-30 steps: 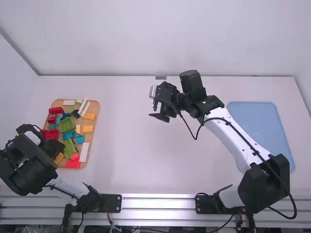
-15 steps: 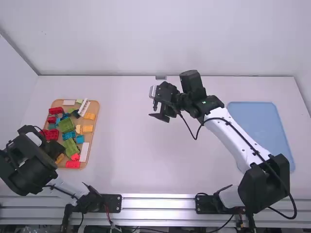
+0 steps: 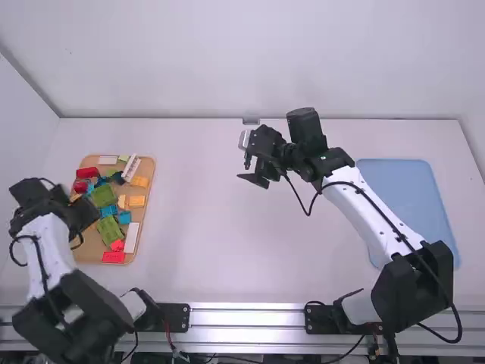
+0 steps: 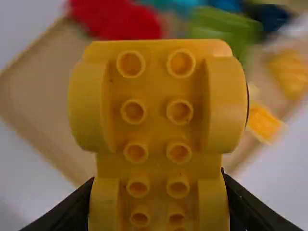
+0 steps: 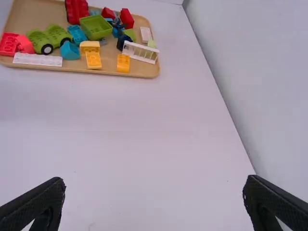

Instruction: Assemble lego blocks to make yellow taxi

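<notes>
The left tool (image 3: 85, 214) is over the tray's (image 3: 142, 227) left side, its fingers parted by the width of the yellow lego car piece (image 4: 156, 110) clamped between them. The piece juts beyond the fingertips, its double row of round studs facing the wrist camera. The right tool (image 3: 244, 168), above the worktop (image 3: 204, 250) toward its far edge, is wide open and empty. In the left wrist view the piece hides the left fingertips — its near end is cut off, and the blocks behind are blurred.
</notes>
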Motion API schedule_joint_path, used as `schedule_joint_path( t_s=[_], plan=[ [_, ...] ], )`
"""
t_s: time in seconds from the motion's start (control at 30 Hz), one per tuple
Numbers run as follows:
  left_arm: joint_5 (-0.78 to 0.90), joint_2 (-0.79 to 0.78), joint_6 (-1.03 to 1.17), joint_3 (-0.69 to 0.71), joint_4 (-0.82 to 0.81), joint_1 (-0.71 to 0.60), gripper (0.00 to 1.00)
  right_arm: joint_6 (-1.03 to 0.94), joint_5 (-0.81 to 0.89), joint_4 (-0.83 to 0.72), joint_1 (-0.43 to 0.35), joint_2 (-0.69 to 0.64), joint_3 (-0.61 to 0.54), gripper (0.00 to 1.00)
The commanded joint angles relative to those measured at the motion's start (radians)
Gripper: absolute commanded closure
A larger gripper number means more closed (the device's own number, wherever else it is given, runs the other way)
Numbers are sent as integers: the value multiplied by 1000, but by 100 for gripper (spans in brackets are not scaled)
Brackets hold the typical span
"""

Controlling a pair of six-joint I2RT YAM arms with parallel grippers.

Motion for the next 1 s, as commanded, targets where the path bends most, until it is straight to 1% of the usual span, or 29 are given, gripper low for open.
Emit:
schedule_joint_path(
  t_s=[0.0, 0.03, 0.07, 0.13, 0.2, 0.23, 0.3, 0.37, 0.4, 0.47, 0.5, 0.57, 0.6, 0.67, 0.73, 0.8, 0.97],
  plan=[
    [182, -74, 161, 9, -26, -132, 66, 5, -9, -3, 2, 5, 30, 1],
    [180, -98, 183, 9, -31, -253, 65, 5, -9, -14, 3, -6, 30, 1],
    [180, -105, 206, 9, -30, -339, 61, 5, -9, -24, 2, -16, 30, 1],
    [168, -102, 243, 10, -19, -480, 59, 5, -7, -48, -5, -43, 31, 1],
    [134, -76, 289, 16, 3, -623, 59, 5, -8, -79, -21, -78, 31, 1],
    [109, -55, 317, 21, 15, -682, 61, 5, -14, -96, -31, -95, 31, 1],
    [62, -3, 387, 34, 35, -789, 71, 5, -35, -127, -54, -127, 31, 1],
    [-1, 75, 430, 56, 62, -897, 84, 5, -77, -172, -88, -157, 30, 1],
    [-23, 105, 439, 66, 71, -928, 89, 5, -98, -185, -103, -165, 29, 2],
    [-48, 209, 475, 109, 75, -1010, 90, 1, -153, -217, -139, -169, 29, 1],
    [-48, 234, 494, 121, 72, -1025, 90, 1, -172, -226, -151, -168, 29, 1],
    [-41, 343, 586, 172, 65, -1082, 89, 0, -218, -249, -182, -167, 24, 2],
    [-41, 360, 603, 180, 65, -1091, 89, 0, -227, -252, -188, -167, 23, 1],
    [-49, 482, 742, 232, 76, -1162, 88, -6, -277, -258, -217, -166, 8, 1],
    [-48, 523, 794, 246, 89, -1184, 86, -7, -293, -253, -228, -166, -2, 1],
    [-48, 610, 875, 273, 111, -1232, 82, -7, -321, -246, -247, -166, -16, 1],
    [-48, 667, 944, 270, 110, -1279, 84, -6, -324, -253, -265, -166, -16, 2]
  ],
)
